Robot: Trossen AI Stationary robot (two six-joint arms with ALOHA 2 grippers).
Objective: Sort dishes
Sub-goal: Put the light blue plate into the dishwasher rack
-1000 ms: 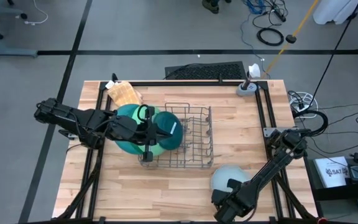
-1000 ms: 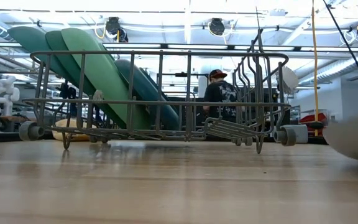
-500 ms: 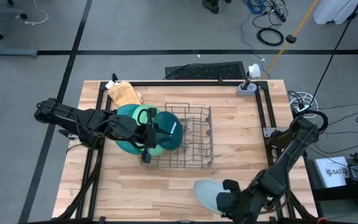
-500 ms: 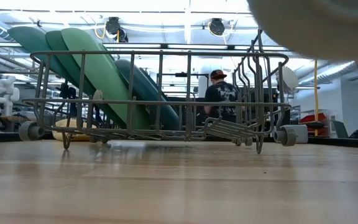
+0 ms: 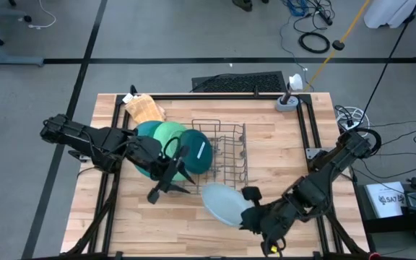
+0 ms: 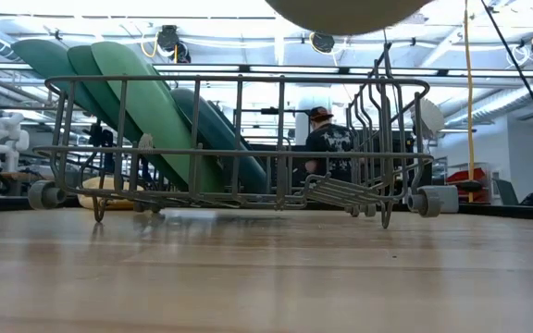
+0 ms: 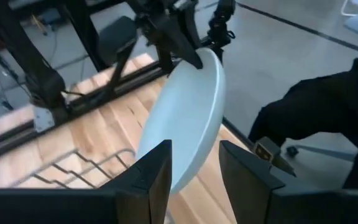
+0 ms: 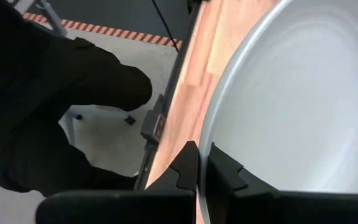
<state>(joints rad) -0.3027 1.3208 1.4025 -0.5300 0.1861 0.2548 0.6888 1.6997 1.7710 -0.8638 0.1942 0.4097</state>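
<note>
Pale plate [image 5: 221, 203] is pinched at its rim by the R gripper [image 5: 250, 214], jaws closed right down on the edge, plate carried in the air just off the rack's [image 5: 222, 160] near-right corner; in the low view only its underside [image 6: 345, 13] is seen, above rack height. L gripper [image 5: 169, 182] is just off the rack's near-left corner, fingers parted w/ the pale plate seen between them (in the L wrist view [image 7: 191, 180]). 3 plates already stood leaning in the rack's left end: teal [image 5: 144, 135], light green [image 5: 168, 135], dark teal [image 5: 197, 149].

Risks, as judged:
- Edge-only grip on a smooth plate: slip or swing likely if the wrist is rotated fast; drop onto the table [image 5: 280, 155] from height = chip or roll-off
- Plate is held tilted, not yet vertical; if lowered like that the top wires get hit and the rack gets shoved, since it's on small wheels [image 6: 40, 194]
- Stacked plates lean hard to the left; a knock to the rack could tip or shift them
- L gripper is moving near the approach path at the rack's near side; arm-to-arm or plate-to-gripper contact possible if it isn't cleared first
- Free slots are to the right of dark teal; wrong slot = plate wedged against it
</note>
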